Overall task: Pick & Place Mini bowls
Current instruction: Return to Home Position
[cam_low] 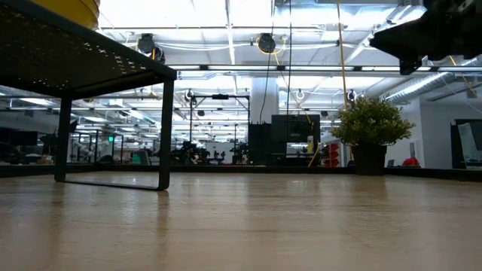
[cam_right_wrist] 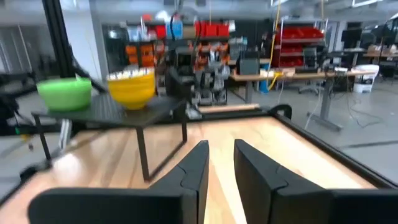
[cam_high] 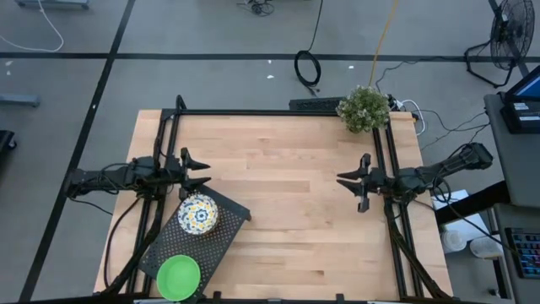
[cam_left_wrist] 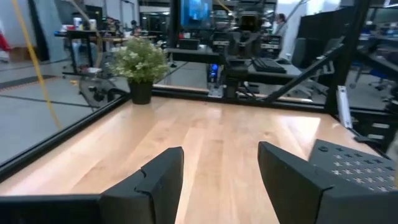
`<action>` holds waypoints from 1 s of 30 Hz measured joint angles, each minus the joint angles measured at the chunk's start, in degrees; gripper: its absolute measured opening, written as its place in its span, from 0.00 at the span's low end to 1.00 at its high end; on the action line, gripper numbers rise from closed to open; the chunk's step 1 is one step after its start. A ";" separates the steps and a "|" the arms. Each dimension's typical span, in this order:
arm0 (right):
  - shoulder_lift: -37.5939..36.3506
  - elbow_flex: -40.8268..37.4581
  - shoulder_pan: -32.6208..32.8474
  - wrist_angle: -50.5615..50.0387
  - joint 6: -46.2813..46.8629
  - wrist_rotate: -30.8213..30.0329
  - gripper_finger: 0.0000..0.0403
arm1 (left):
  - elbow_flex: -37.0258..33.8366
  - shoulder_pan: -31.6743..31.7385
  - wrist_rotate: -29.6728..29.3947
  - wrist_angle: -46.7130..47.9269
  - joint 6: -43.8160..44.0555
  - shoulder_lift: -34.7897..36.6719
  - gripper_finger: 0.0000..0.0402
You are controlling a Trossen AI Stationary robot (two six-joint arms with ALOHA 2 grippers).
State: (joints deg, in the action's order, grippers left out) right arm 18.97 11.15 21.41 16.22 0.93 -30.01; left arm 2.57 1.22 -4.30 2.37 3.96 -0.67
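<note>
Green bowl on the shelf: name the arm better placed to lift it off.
Left. The left gripper hangs open beside the black mesh shelf holding the green bowl; the right gripper sits across the table, far from it.

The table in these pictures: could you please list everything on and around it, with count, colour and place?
Patterned bowl: one showing, white with blue and yellow, on the mesh shelf near the left arm; whether others are nested beneath cannot be told.
Green bowl: one showing, bright green, at the shelf's other end.
Mesh shelf: one, black, on legs, on the table's left side, away from the plant.
Potted plant: one, green, at the table's far right edge.
Table: one, light wood, black frame.
Fan: one, dark, on the floor beyond the table.
Left hand: one, dark, open, empty, beside the shelf.
Right hand: one, dark, fingers narrowly apart, empty, over the right side.
</note>
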 joint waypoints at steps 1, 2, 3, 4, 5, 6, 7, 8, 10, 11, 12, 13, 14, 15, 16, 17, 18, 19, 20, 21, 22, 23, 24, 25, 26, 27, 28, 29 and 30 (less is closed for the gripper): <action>-2.09 -0.74 -0.04 -0.12 -0.02 0.06 0.16 | 0.00 0.36 1.08 -0.04 -0.21 0.00 0.52; -4.30 -1.33 -0.04 -0.68 -0.12 0.12 0.16 | 0.00 0.82 2.19 -0.08 -0.34 0.00 0.52; -6.32 -1.78 -0.04 -1.61 -0.43 0.40 0.16 | 0.00 1.21 3.40 -0.08 -0.41 0.00 0.52; -8.34 -2.07 -0.05 -2.94 -1.06 1.33 0.16 | 0.00 1.60 4.59 0.03 -0.46 0.00 0.52; -10.31 -2.34 -0.04 -4.75 -1.63 2.70 0.16 | 0.00 1.97 5.70 0.26 -0.59 0.00 0.52; -12.06 -2.57 -0.04 -6.73 -2.01 4.32 0.16 | 0.00 2.31 6.69 0.50 -0.62 0.00 0.52; -13.82 -2.88 -0.04 -8.61 -2.24 5.75 0.16 | 0.00 2.59 7.65 0.60 -0.62 0.00 0.52; -15.45 -3.18 -0.04 -10.05 -2.29 7.16 0.16 | 0.00 2.85 8.48 0.60 -0.59 0.00 0.52; -18.23 -4.12 -0.04 -11.03 -2.21 9.10 0.16 | 0.00 3.24 10.18 0.62 -0.34 0.00 0.52; -18.98 -4.71 -0.04 -10.92 -2.39 9.36 0.16 | 0.00 3.29 10.92 0.62 -0.23 0.00 0.52; -18.80 -5.14 -0.04 -10.36 -3.11 9.46 0.16 | 0.00 3.27 11.74 0.54 -0.23 0.00 0.52; -18.79 -5.46 -0.04 -10.63 -3.90 9.48 0.16 | 0.00 3.27 12.36 0.50 -0.38 -0.02 0.52; -18.79 -5.76 -0.04 -11.03 -4.24 9.50 0.16 | 0.00 3.22 12.53 0.52 -0.41 -0.02 0.52; -18.75 -6.05 -0.04 -10.83 -4.59 9.50 0.16 | 0.00 3.25 12.53 0.47 -0.41 -0.02 0.52; -18.81 -6.54 -0.04 -10.57 -4.72 9.46 0.16 | 0.00 3.25 12.53 0.51 -0.41 -0.02 0.52; -18.83 -6.80 -0.06 -10.69 -5.00 9.47 0.16 | 0.00 3.27 12.53 0.49 -0.41 -0.02 0.52; -18.80 -6.97 -0.06 -10.81 -5.30 9.48 0.16 | 0.00 3.27 12.49 0.50 -0.37 -0.02 0.52; -18.76 -7.09 -0.06 -10.85 -5.44 9.47 0.16 | 0.00 3.27 12.20 0.51 -0.36 -0.02 0.52; -18.58 -7.23 -0.06 -10.98 -5.95 9.33 0.16 | 0.00 3.27 11.96 0.53 -0.36 -0.02 0.52; -18.17 -7.47 -0.06 -11.19 -6.41 9.30 0.16 | 0.00 3.27 11.92 0.53 -0.34 -0.02 0.52; -17.96 -7.78 -0.06 -11.31 -6.60 9.28 0.16 | 0.00 3.27 11.92 0.53 -0.16 -0.02 0.52; -17.90 -7.99 -0.06 -11.32 -6.47 9.30 0.16 | 0.00 3.26 11.92 0.53 0.48 -0.08 0.52; -17.79 -8.09 -0.06 -11.30 -6.02 9.28 0.16 | 0.00 3.25 11.86 0.53 1.33 -0.23 0.52; -17.46 -8.12 -0.06 -11.32 -5.42 9.28 0.16 | 0.00 3.27 11.83 0.56 2.05 -0.35 0.52; -17.16 -8.14 -0.06 -11.35 -4.73 9.28 0.16 | 0.00 3.27 11.84 0.61 2.51 -0.35 0.52; -17.00 -8.14 -0.06 -11.26 -4.36 9.28 0.16 | 0.00 3.27 11.83 0.55 2.61 -0.35 0.52; -16.88 -8.15 -0.06 -10.89 -4.32 9.23 0.16 | 0.00 3.27 11.83 0.53 2.55 -0.37 0.52; -16.66 -8.17 -0.06 -10.68 -4.28 9.22 0.16 | 0.00 3.27 11.82 0.57 2.40 -0.39 0.52; -16.50 -8.17 -0.06 -10.66 -4.26 9.22 0.16 | 0.00 3.27 11.82 0.56 2.39 -0.39 0.52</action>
State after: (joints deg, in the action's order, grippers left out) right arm 2.47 2.98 21.34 5.56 -3.33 -20.80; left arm 2.57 4.49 7.52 2.93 6.35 -1.06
